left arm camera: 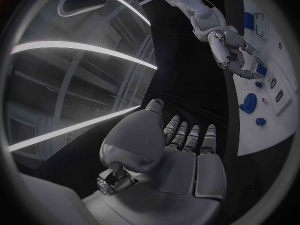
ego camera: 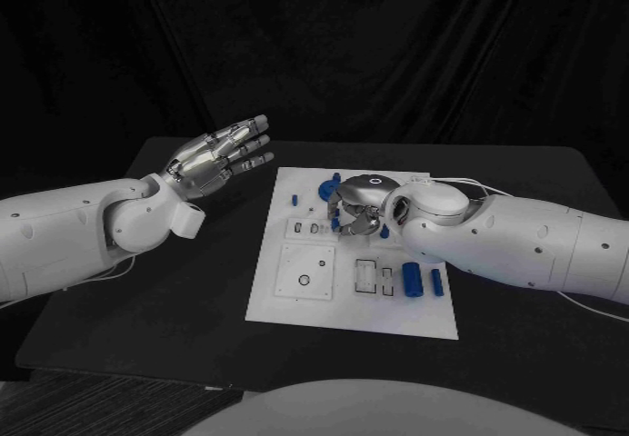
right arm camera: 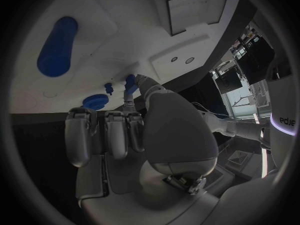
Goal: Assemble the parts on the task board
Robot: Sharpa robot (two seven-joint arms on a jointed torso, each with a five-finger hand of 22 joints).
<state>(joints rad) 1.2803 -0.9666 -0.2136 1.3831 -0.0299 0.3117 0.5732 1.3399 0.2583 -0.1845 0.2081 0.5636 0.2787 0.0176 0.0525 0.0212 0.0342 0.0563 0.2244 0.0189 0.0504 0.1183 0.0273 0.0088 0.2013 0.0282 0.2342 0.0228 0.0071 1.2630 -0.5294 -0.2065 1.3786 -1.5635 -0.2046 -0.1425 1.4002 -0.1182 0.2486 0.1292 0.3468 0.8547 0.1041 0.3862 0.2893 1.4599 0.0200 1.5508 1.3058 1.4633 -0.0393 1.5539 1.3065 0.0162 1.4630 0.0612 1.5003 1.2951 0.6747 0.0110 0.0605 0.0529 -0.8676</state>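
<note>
The white task board (ego camera: 296,304) lies in the middle of the black table. My right hand (ego camera: 362,205) hangs over the board's far middle with its fingers curled down. Its thumb and a finger pinch a small blue part (right arm camera: 130,82) right at the board's surface; the same part (left arm camera: 261,70) shows at the fingertips from the left wrist. A blue gear (right arm camera: 95,101) and a small blue peg (right arm camera: 109,88) stand close by. My left hand (ego camera: 218,160) is raised off the table to the left of the board, palm open, fingers spread and holding nothing.
Two blue cylinders (ego camera: 412,279) lie side by side on the board's near right. Rectangular slots (ego camera: 365,272) and a square recess with a ring (ego camera: 305,280) mark its near half. A thin white cable (ego camera: 485,184) runs behind my right arm.
</note>
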